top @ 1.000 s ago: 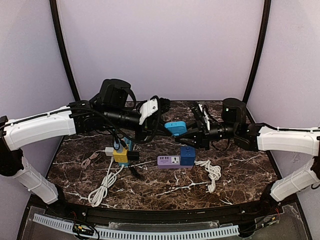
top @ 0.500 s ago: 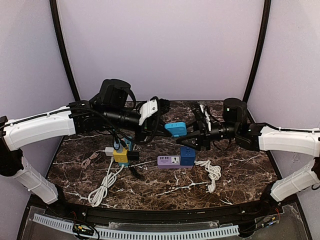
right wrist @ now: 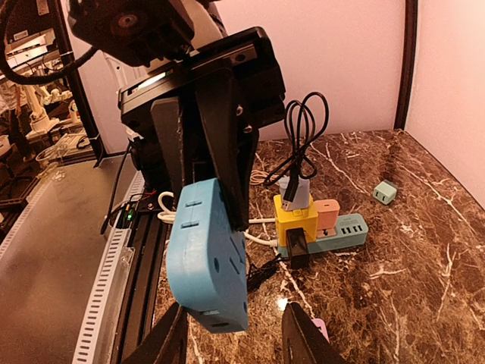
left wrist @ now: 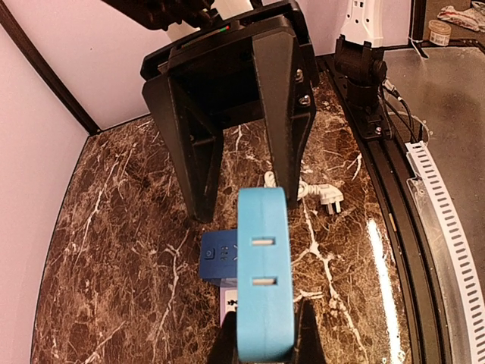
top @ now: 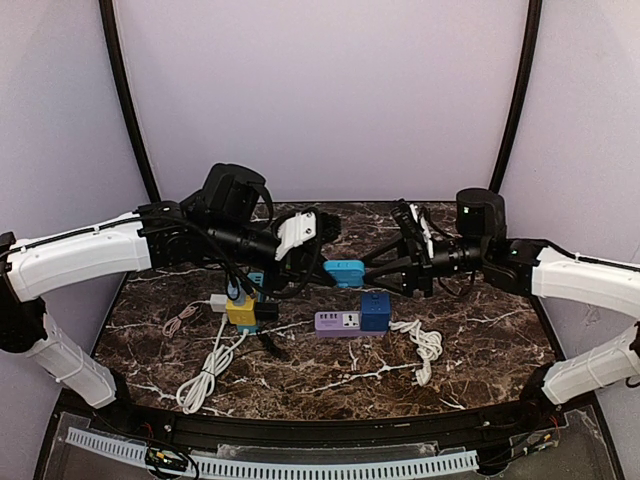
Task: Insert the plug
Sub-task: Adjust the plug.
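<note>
A light-blue plug adapter (top: 344, 272) hangs in the air above the table's middle. My left gripper (left wrist: 265, 335) is shut on its near end, with two slots facing the left wrist camera on the adapter (left wrist: 264, 273). My right gripper (right wrist: 235, 337) is open. Its fingers stand on either side of the adapter's (right wrist: 208, 265) lower end, with a clear gap on the right side. In the top view the right gripper (top: 372, 272) sits just right of the adapter. A white plug on a coiled cable (top: 425, 345) lies on the marble.
A purple power strip (top: 338, 322) with a dark blue cube (top: 375, 310) lies under the adapter. A yellow cube adapter (right wrist: 299, 224) with chargers sits on a teal strip (top: 242, 310) at the left. A white cable (top: 205, 370) trails forward. A small mint charger (right wrist: 385, 192) lies apart.
My right gripper has opened wider and moved slightly to the right. The left gripper still holds the adapter, which has shifted slightly left and down.
</note>
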Controlling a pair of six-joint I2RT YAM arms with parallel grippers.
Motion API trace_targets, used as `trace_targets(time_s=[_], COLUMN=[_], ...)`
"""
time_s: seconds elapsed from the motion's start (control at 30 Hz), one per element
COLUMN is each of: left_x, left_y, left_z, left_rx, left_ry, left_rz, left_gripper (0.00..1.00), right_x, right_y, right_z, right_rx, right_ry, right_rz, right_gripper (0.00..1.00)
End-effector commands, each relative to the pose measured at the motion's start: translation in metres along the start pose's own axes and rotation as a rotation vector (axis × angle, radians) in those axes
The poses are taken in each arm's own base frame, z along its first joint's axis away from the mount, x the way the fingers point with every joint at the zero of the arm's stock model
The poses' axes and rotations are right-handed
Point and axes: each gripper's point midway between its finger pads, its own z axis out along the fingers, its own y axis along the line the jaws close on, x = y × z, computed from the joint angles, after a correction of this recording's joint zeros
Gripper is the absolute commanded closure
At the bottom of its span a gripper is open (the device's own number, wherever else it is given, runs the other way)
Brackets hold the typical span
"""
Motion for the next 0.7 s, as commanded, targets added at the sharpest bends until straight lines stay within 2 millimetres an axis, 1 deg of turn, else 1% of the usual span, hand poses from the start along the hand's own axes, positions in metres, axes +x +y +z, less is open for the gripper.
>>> trace_targets(time_s=[0.0, 0.23, 0.4, 0.5, 0.53, 0.57, 0.67], left_x=[-0.004, 0.000, 0.001, 0.001, 0.001, 0.001, 0.001], left_y=[-0.005, -0.005, -0.002, -0.001, -0.002, -0.002, -0.002], left_z=[0.000, 0.004, 0.005, 0.006, 0.006, 0.006, 0.007], left_rx=[0.021, 0.021, 0.006, 0.003, 0.005, 0.005, 0.008], left_ry=[-0.002, 0.004, 0.005, 0.005, 0.005, 0.004, 0.001], left_rz=[0.007, -0.017, -0.019, -0.018, -0.019, -0.019, -0.018], left_gripper=[0.99, 0.99, 0.99, 0.99, 0.99, 0.99, 0.99], right_x=[-0.005, -0.006, -0.003, -0.006, -0.007, -0.007, -0.007], right_y=[0.003, 0.010, 0.017, 0.020, 0.019, 0.018, 0.012], right_z=[0.005, 0.014, 0.016, 0.015, 0.015, 0.016, 0.018], right_rx=[-0.054, -0.119, -0.159, -0.162, -0.158, -0.151, -0.125], right_ry=[0.003, -0.016, -0.016, -0.028, -0.031, -0.033, -0.029], right_rz=[-0.004, -0.003, -0.012, -0.027, -0.030, -0.030, -0.021], right_gripper=[0.59, 0.59, 0.50, 0.48, 0.49, 0.54, 0.77])
